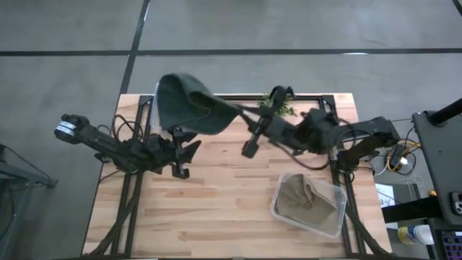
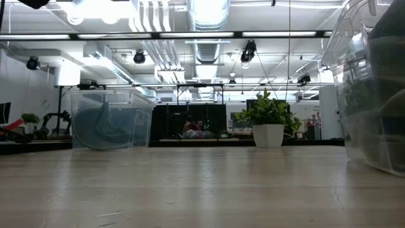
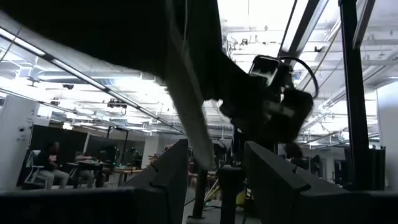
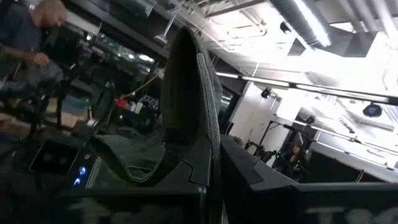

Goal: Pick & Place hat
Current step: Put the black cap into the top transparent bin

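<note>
The right end effector (image 1: 232, 110) is clamped shut on the edge of a dark grey-green soft fabric hat (image 1: 186, 103), which hangs raised above the far left part of the light wooden slatted bench (image 1: 216, 202). Just beneath the hat, the left end effector (image 1: 189, 154) waits with its fingers spread apart, holding nothing. Nearer the right arm's base sits a clear plastic bin (image 1: 309, 204) containing tan cloth. A small green potted plant (image 2: 268, 120) stands at the bench's far edge.

Overhead and table-level cameras share the plant (image 1: 280, 105) (image 2: 268, 114); wrist cameras tilt upward — apparently ceilingward.
</note>
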`<move>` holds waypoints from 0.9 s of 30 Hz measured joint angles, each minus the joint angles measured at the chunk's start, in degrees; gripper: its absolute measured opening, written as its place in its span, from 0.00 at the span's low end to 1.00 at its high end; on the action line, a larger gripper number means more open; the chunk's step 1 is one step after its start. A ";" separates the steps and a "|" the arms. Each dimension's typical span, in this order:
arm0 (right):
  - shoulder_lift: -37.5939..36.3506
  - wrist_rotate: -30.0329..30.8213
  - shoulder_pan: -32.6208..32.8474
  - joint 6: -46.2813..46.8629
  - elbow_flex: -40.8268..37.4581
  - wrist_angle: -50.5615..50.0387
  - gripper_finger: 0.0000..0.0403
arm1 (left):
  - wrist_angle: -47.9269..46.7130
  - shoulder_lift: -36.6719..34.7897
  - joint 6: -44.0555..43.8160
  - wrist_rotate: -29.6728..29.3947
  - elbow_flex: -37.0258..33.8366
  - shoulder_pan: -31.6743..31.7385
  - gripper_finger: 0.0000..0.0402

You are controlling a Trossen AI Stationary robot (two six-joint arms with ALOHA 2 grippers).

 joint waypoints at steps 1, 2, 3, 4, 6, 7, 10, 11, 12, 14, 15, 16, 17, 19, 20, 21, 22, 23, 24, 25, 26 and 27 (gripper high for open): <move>0.80 0.02 0.00 -0.01 -0.02 0.26 0.03 | -0.19 0.00 0.00 0.00 0.02 0.00 0.37; 1.62 0.02 0.00 -0.37 -0.02 0.86 0.03 | -0.50 0.06 0.00 -0.02 -0.02 0.00 0.37; 2.15 0.01 0.00 -0.89 -0.02 1.37 0.03 | -0.60 0.13 0.00 -0.05 -0.15 0.00 0.37; 2.74 0.01 0.00 -1.33 -0.04 2.07 0.03 | -0.63 0.14 -0.02 -0.40 -0.24 0.00 0.37; 3.40 -0.02 0.01 -1.46 -0.04 3.49 0.03 | -0.42 0.09 0.18 -1.12 -0.25 0.00 0.37; 3.56 -0.04 0.02 -1.48 -0.04 3.79 0.03 | -0.41 0.07 0.36 -1.72 -0.25 0.00 0.37; 3.54 0.01 0.00 -1.28 -0.04 3.37 0.03 | -0.54 -0.09 0.59 -3.59 -0.25 -0.02 0.37; 3.43 0.02 0.00 -1.17 -0.04 3.37 0.03 | -0.52 -0.29 0.65 -4.08 -0.25 -0.02 0.37; 3.21 0.03 0.02 -1.08 -0.04 3.31 0.03 | -0.46 -0.56 0.72 -4.87 -0.25 -0.02 0.37; 2.68 0.03 0.15 -0.53 -0.04 3.31 0.03 | -0.41 -1.14 1.60 -5.23 -0.25 -0.02 0.37; 2.52 0.05 0.20 -0.15 -0.02 3.35 0.03 | -0.44 -1.46 1.95 -5.24 -0.25 -0.02 0.37; 2.33 0.09 0.20 0.10 -0.02 3.34 0.03 | -0.45 -1.73 2.15 -5.25 -0.25 -0.02 0.36; 2.29 0.10 0.22 0.24 -0.02 3.26 0.03 | -0.45 -2.02 2.21 -5.25 -0.25 -0.02 0.36; 2.31 0.11 0.20 0.69 -0.02 2.66 0.03 | -0.99 -2.57 2.17 -5.24 -0.27 -0.07 0.32; 2.33 0.09 0.20 1.31 -0.02 2.05 0.03 | -1.99 -2.86 2.07 -5.25 -0.27 -0.07 0.29; 2.33 0.07 0.20 2.08 -0.02 1.47 0.03 | -3.01 -3.14 1.74 -5.31 -0.29 -0.07 0.26; 2.33 0.07 0.20 2.77 -0.02 1.01 0.03 | -4.10 -3.36 1.37 -5.34 -0.29 -0.07 0.23; 2.33 -0.03 0.20 3.17 -0.02 0.59 0.03 | -4.84 -3.51 1.12 -5.30 -0.29 -0.07 0.19; 2.33 -0.10 0.20 3.27 -0.02 0.37 0.03 | -5.19 -3.61 1.03 -5.39 -0.32 -0.07 0.15; 2.33 -0.22 0.20 3.25 -0.02 0.37 0.03 | -5.47 -3.73 0.94 -5.51 -0.33 -0.07 0.11; 2.33 -0.38 0.22 3.29 -0.02 0.41 0.03 | -5.48 -3.83 0.76 -5.76 -0.33 -0.04 0.07; 2.33 -0.66 0.25 3.48 -0.04 0.51 0.03 | -5.46 -3.91 0.53 -6.03 -0.33 -0.04 0.04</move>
